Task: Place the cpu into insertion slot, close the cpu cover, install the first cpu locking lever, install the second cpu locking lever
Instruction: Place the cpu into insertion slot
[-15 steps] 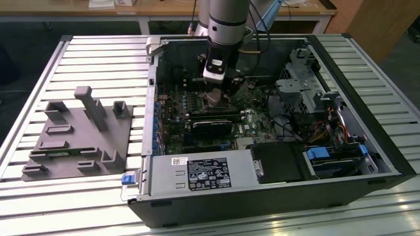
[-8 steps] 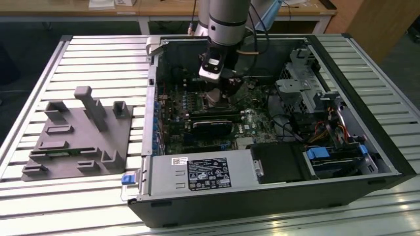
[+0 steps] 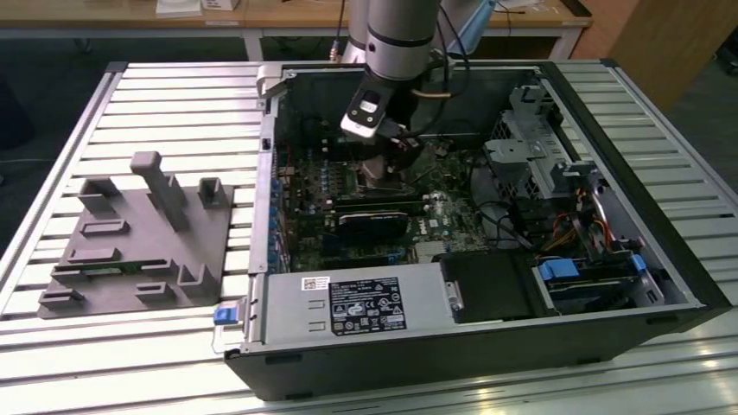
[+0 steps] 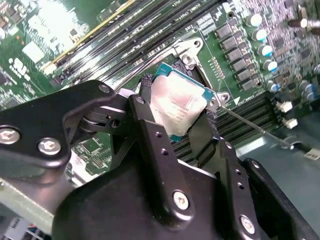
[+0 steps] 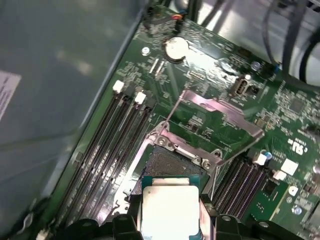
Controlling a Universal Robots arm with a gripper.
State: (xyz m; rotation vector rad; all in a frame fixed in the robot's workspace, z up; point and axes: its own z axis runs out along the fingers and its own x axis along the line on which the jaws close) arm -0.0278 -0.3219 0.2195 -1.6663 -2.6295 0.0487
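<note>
Arm (image 3: 398, 35): here it is, a fat round tube in silver-grey, smooth and slightly glossy, with a darker ring banding it.
Wrist box (image 3: 366, 112): a pale grey-white block with a dark face, mounted on the side of the wrist.
Cable (image 3: 433, 89): a thin tan line, looping just beside the wrist.
Gripper (image 4: 179, 95): matte black all over, with a chunky rounded housing and hinged link bars.
Fingers (image 4: 150, 132): two flat black bars, each drilled with a short row of small holes.
Screws (image 4: 47, 146): bright silver socket heads, dotting the link joints and the finger bases.
</note>
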